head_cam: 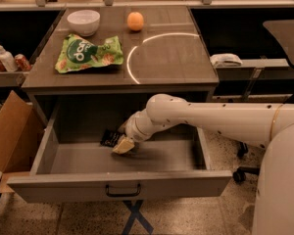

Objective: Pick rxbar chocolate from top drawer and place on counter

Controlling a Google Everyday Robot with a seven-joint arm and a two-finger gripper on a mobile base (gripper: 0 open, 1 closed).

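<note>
Arm (210,119) bent down into top drawer (63,184) | end effector (123,145) beside rxbar chocolate (108,137) | grip unclear

Tan jaws in grey top drawer (63,187) — black rxbar chocolate (109,137) beside.

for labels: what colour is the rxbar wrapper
Black, in the camera view; the hand is beside the rxbar chocolate in the top drawer.

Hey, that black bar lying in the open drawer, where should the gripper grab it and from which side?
The rxbar chocolate lies flat on the floor of the top drawer, near the back wall, its right end hidden behind the gripper. Being thin and flat, it is probably best taken from above, across its narrow width near the middle.
</note>
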